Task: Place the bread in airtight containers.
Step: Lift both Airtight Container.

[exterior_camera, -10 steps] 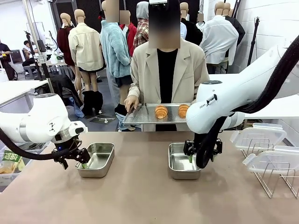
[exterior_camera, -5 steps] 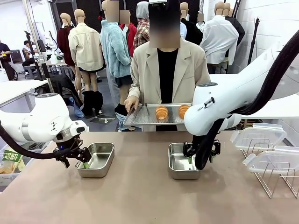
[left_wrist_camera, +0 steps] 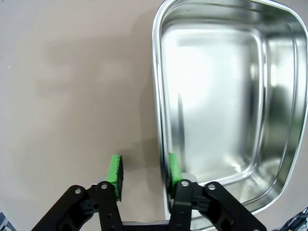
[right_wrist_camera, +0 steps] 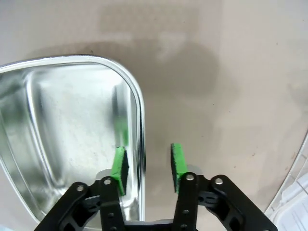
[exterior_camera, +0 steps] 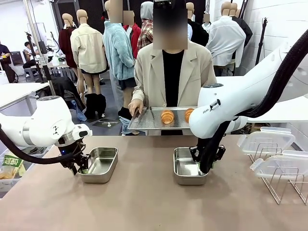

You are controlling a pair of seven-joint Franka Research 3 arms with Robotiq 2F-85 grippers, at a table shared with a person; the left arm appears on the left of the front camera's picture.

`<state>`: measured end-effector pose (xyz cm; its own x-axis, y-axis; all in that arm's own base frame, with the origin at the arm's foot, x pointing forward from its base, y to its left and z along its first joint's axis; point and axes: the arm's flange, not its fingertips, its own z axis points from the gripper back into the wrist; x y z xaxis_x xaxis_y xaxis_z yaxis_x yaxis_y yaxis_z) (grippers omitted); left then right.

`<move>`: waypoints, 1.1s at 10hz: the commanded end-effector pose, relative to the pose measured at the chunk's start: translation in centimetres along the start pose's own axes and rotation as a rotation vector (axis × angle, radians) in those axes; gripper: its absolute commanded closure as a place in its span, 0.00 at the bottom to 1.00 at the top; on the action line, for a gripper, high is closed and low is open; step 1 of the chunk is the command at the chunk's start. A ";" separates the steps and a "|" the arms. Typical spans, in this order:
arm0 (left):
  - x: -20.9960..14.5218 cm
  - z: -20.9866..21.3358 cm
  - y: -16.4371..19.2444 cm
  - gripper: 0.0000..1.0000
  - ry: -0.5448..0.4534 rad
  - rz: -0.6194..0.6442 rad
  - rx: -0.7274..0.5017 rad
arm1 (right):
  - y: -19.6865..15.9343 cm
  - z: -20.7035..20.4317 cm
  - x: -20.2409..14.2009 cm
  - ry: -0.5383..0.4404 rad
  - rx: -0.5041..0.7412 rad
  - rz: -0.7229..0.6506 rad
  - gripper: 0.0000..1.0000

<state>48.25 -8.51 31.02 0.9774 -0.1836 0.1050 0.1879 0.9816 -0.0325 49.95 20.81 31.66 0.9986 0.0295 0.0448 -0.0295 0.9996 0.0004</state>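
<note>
Front view: a person across the table (exterior_camera: 144,202) holds a perforated tray (exterior_camera: 144,119) level at waist height, with two bread rolls (exterior_camera: 167,116) lying on it side by side. Two steel tins stand on the table, both bare inside. The left tool (exterior_camera: 79,165) reaches down at the outer end of the left tin (exterior_camera: 98,177). The right tool (exterior_camera: 206,163) reaches down at the right end of the right tin (exterior_camera: 185,166). Clear lids (exterior_camera: 267,141) rest on wire racks (exterior_camera: 281,180) at the far right.

Left wrist view: the left tool (left_wrist_camera: 143,166) straddles the tin's (left_wrist_camera: 216,96) wall, with one green pad (left_wrist_camera: 173,166) just inside the rim and the other pad (left_wrist_camera: 115,169) outside over the table (left_wrist_camera: 72,72). The jaws are narrowed but not clamped, and bare table shows between the outer pad and the wall.

Right wrist view: the right tool (right_wrist_camera: 148,161) straddles its tin's (right_wrist_camera: 72,120) rim the same way, one pad (right_wrist_camera: 119,163) inside and one (right_wrist_camera: 177,160) outside. The jaws are partly closed, with a gap on either side of the wall.
</note>
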 end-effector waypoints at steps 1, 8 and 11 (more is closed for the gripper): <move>0.2 0.1 0.0 1.00 -0.016 -0.022 -0.023 | 0.6 -0.3 0.5 0.001 -0.041 -0.035 1.00; -0.7 1.1 -0.8 1.00 -0.027 -0.026 -0.041 | 1.0 -0.4 1.8 0.056 -0.103 -0.071 1.00; 0.0 0.3 -0.7 1.00 -0.008 -0.018 -0.019 | 0.1 0.1 0.2 0.011 -0.007 -0.043 1.00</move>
<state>47.73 -9.12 31.39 0.9734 -0.2010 0.1102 0.2073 0.9771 -0.0486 50.47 21.15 32.02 0.9996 -0.0164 0.0210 0.0168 0.9997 -0.0187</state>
